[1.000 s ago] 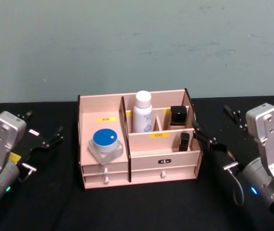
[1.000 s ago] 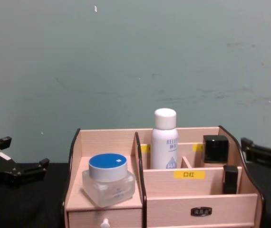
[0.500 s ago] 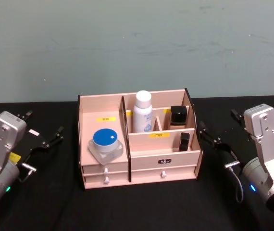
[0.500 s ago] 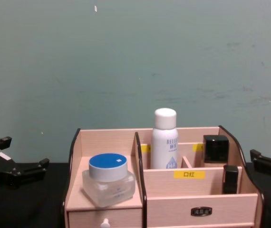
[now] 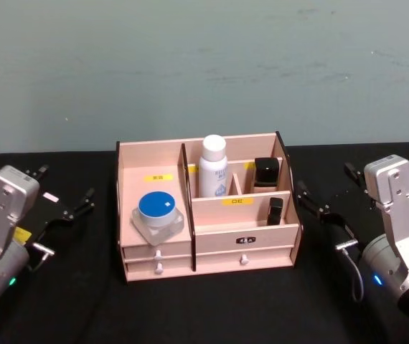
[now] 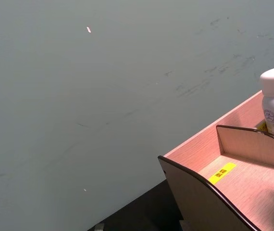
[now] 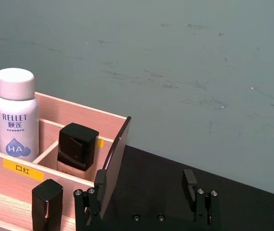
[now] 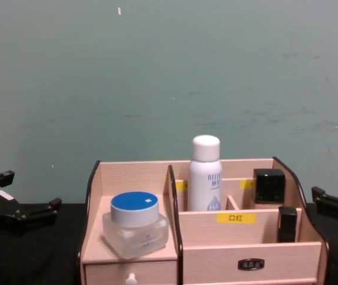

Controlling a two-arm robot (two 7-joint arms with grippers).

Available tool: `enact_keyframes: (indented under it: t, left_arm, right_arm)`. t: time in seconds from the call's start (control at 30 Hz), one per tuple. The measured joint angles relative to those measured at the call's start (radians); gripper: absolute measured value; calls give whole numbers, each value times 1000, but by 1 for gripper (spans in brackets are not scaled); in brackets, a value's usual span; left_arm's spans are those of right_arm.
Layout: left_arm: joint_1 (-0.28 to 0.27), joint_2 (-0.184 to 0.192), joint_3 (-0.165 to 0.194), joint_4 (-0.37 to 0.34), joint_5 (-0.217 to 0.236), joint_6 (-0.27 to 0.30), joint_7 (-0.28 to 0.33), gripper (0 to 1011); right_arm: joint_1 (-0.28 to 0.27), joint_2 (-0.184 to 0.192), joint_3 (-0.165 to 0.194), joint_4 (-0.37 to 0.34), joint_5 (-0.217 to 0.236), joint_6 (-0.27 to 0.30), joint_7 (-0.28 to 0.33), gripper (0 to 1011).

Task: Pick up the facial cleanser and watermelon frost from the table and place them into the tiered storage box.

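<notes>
Table: a black tabletop (image 5: 212, 308) carried everything, with a dull green wall (image 5: 204, 64) behind it.
Storage box: the light pinkish-wood tiered storage box (image 5: 244, 231) with black curved side edges sat mid-table, drawers facing near.
Right arm: the right gripper (image 5: 331, 195) hung low just right of the box, claw spread wide and holding nothing, its fingers (image 7: 190, 180) well apart.
Left arm: the left gripper (image 5: 64, 193) sat parked well left of the box, claw spread, nothing in it.
Facial cleanser: the tall slim white facial cleanser bottle (image 5: 213, 167) with blue lettering stood upright in the far middle compartment.
Watermelon frost: the squat frosted watermelon frost jar (image 5: 158, 216) with a flat blue lid rested in the left compartment, near its front.
Black containers: two small black square-capped containers (image 5: 266, 172) stood in the right-hand compartments, one far, one near.
</notes>
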Motion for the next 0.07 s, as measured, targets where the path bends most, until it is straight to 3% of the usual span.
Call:
enact_keyframes:
  t: [0.07]
  left_arm:
    - [0,0,0,0,0,0,0,1010]
  right_arm:
    - [0,0,0,0,1,0,0,1002]
